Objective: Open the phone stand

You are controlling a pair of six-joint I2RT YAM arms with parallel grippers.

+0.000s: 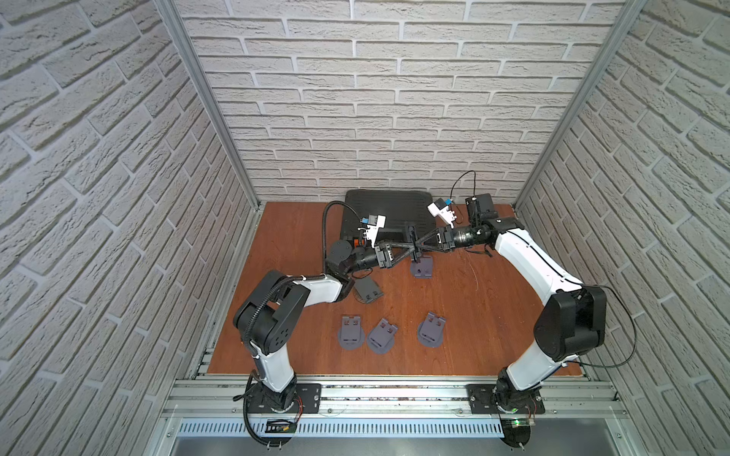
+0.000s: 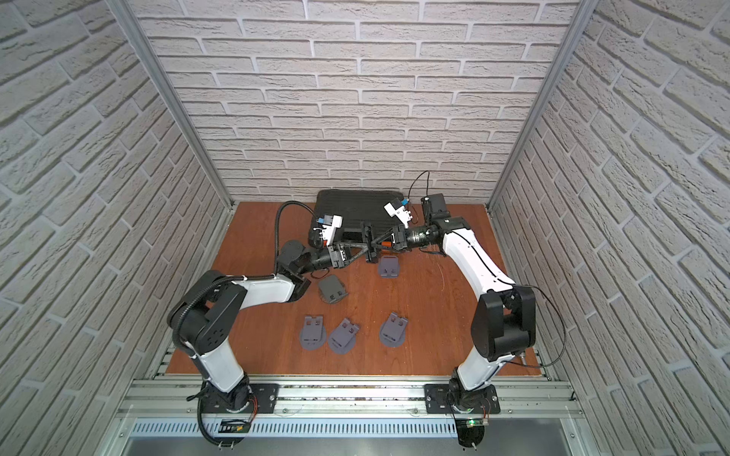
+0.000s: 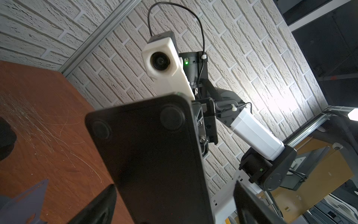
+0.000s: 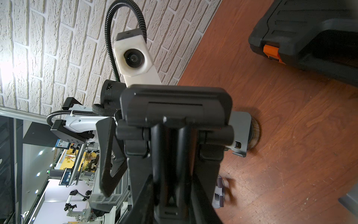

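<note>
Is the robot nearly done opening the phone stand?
Partway. Done: the black phone stand is off the table, pinched by the right gripper. In hand: the left gripper sits open around its base plate. Left, probably: grip and swing it open.

Both top views look steeply down from high at the front onto the whole wooden table (image 1: 474, 316), while the left and right wrist views, each close against the black phone stand (image 3: 155, 155), face the right wrist camera (image 3: 160, 58) and left wrist camera (image 4: 133, 58) respectively.
</note>
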